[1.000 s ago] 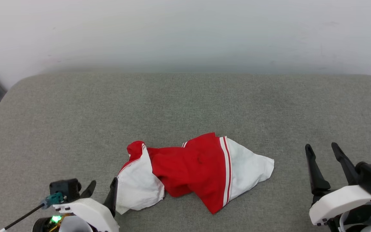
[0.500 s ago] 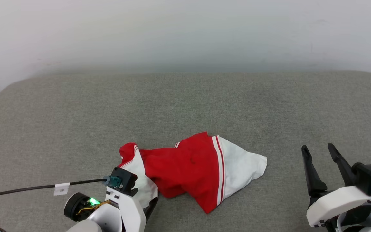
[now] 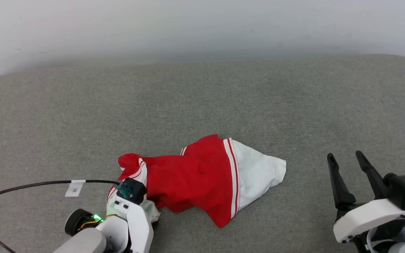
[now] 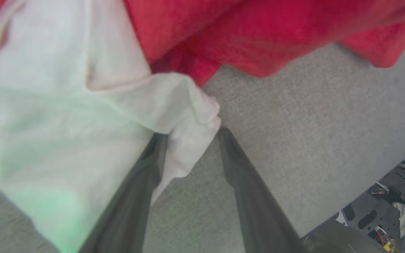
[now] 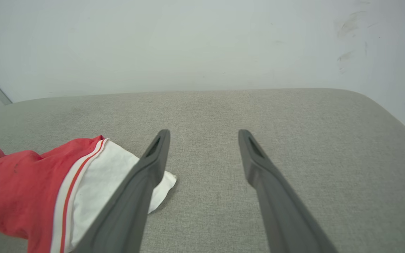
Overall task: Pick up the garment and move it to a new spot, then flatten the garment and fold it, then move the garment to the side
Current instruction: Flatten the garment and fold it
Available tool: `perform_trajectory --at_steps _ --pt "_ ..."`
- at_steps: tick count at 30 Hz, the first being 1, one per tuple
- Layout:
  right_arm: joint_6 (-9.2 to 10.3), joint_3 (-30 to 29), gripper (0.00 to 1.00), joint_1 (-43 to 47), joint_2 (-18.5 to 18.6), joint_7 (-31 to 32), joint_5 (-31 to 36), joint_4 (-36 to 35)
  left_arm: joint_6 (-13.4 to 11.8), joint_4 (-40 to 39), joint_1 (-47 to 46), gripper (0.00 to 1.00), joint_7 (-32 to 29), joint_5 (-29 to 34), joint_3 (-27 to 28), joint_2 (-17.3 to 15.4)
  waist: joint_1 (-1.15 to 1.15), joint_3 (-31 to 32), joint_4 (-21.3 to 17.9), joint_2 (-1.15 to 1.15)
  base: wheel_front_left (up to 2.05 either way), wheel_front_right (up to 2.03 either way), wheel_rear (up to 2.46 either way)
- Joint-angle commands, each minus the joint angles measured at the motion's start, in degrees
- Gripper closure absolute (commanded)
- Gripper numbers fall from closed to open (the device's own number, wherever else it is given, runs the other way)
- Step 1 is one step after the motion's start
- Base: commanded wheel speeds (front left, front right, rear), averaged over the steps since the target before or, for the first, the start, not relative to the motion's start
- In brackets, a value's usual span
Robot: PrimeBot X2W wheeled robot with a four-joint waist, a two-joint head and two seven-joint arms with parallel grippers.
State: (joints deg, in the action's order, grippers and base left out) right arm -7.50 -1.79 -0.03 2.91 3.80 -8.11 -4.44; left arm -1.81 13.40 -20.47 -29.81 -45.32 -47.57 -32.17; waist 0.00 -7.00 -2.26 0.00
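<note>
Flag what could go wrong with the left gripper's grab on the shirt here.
1. The left gripper straddles just a small fold at the edge of the white sleeve; such a thin bite may slip out on the lift.
2. The shirt lies bunched, and the right gripper stands open, apart from it; lifted by one sleeve, it will likely hang twisted.
3. The black cable ends right by the sleeve and might catch the cloth.
</note>
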Motion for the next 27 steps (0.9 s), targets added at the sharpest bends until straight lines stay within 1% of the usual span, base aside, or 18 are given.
perform_trajectory --at_steps 1,6,10,13,17,19,21,24,26,27 --pt "0.03 -0.31 0.0 -0.82 -0.03 -0.49 -0.26 0.09 0.17 1.06 0.38 1.0 0.2 0.12 -0.6 0.7 0.0 -0.32 0.1 0.0 0.0 0.0 0.0" --pt "0.02 -1.01 0.0 -0.39 -0.05 -0.61 -0.31 0.65 -0.62 -0.04 -0.59 1.0 4.13 1.32 0.86 0.32 0.0 0.4 1.28 0.0 0.0 0.0 0.0" --pt "0.02 -1.47 0.0 -0.15 -0.04 -0.58 -0.07 0.85 -2.53 -3.46 -0.08 1.0 7.99 1.36 3.43 -0.56 0.0 1.65 2.5 0.0 0.0 0.0 0.0" --pt "0.03 -1.8 0.0 0.6 -0.03 -0.43 -0.1 0.87 -5.28 -7.11 1.79 1.0 11.34 0.33 6.6 -1.33 0.0 2.63 3.46 0.0 0.0 0.0 0.0" --pt "0.02 -2.19 0.0 0.98 -0.04 -0.12 0.0 0.36 -10.69 -10.82 5.01 1.0 16.27 -1.75 12.84 -3.14 0.0 3.1 4.68 0.0 0.0 0.0 0.0" --pt "0.02 -2.27 0.0 0.97 -0.04 -0.03 0.27 0.0 -13.38 -11.41 7.74 1.0 18.46 -3.59 16.2 -3.72 0.0 3.0 5.17 0.0 0.0 0.0 0.0" --pt "0.02 -2.52 0.0 0.75 -0.04 0.23 0.58 -0.36 -15.51 -11.55 10.31 1.0 20.19 -5.61 19.05 -3.92 0.0 2.68 5.53 0.0 0.0 0.0 0.0" --pt "0.02 -2.52 0.0 0.12 -0.04 0.61 0.85 -0.96 -17.0 -9.79 14.36 1.0 21.82 -9.31 22.42 -3.25 0.0 1.91 5.78 0.0 0.0 0.0 0.0" --pt "0.02 -2.42 0.0 -0.38 -0.04 0.66 1.01 -1.23 -17.08 -7.73 16.21 1.0 22.7 -11.59 23.98 -2.18 0.0 1.24 5.72 0.0 0.0 0.0 0.0" --pt "0.02 -2.4 0.0 -0.5 -0.04 0.8 1.08 -1.31 -16.72 -6.59 16.92 1.0 22.86 -12.54 24.3 -1.64 0.0 0.92 5.67 0.0 0.0 0.0 0.0"
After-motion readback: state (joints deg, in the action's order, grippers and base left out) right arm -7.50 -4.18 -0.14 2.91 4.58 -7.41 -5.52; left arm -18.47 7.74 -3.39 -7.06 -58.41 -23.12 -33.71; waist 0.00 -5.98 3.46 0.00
